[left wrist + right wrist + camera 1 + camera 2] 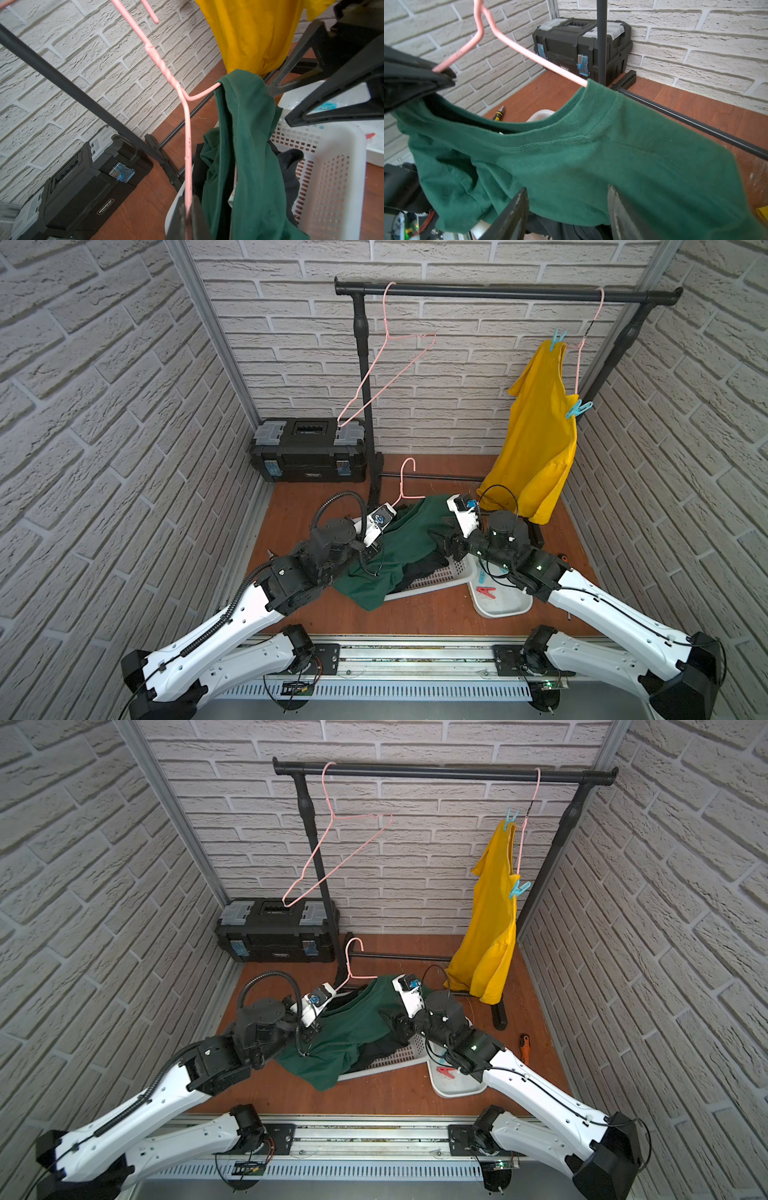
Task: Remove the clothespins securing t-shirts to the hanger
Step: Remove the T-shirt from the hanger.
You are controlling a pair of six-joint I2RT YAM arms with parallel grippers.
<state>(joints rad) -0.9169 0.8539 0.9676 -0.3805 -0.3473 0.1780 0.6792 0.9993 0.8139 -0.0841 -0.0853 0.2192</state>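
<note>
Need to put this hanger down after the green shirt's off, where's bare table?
Bare wood along the front, between the green shirt, the white tray and the metal rail. Also in front of the toolbox. The middle, around the basket, is crowded.

Shirts: three – yellow shirt, green shirt, black shirt.
Hangers: three, all pink – bare hanger, yellow shirt's hanger, green shirt's hanger.
Pegs in sight: four – upper teal peg and lower teal peg on yellow shirt, third teal peg and red peg in tray.
One each: basket, toolbox, rack, screwdriver.
</note>
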